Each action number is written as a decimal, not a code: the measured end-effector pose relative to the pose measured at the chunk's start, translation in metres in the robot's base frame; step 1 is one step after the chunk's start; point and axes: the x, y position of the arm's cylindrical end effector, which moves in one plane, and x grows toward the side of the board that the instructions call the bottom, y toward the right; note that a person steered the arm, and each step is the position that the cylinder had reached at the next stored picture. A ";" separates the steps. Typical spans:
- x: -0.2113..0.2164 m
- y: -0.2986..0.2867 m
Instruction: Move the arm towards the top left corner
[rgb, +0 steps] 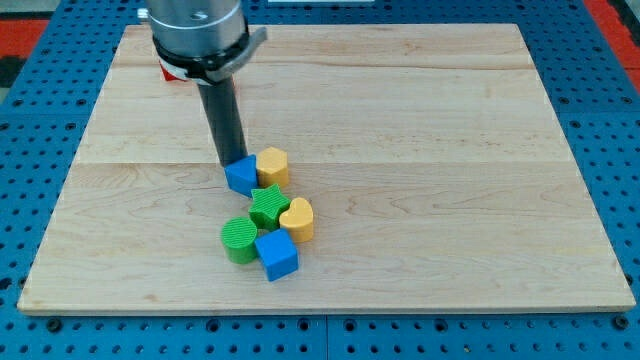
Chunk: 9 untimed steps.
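My tip (231, 160) touches the board just above and left of a small blue block (241, 177), at the top of a cluster near the board's middle. A yellow block (273, 165) sits right of the blue one. Below them lie a green star (267, 205), a yellow heart (297, 217), a green cylinder (240, 239) and a blue cube (277, 255). The rod rises to the arm's grey housing (198, 30) at the view's top left.
The wooden board (450, 150) lies on a blue pegboard surface (610, 120). A red object (168, 72) shows partly behind the arm's housing near the board's top left.
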 end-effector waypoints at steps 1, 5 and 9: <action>0.006 0.010; -0.004 0.073; -0.152 0.099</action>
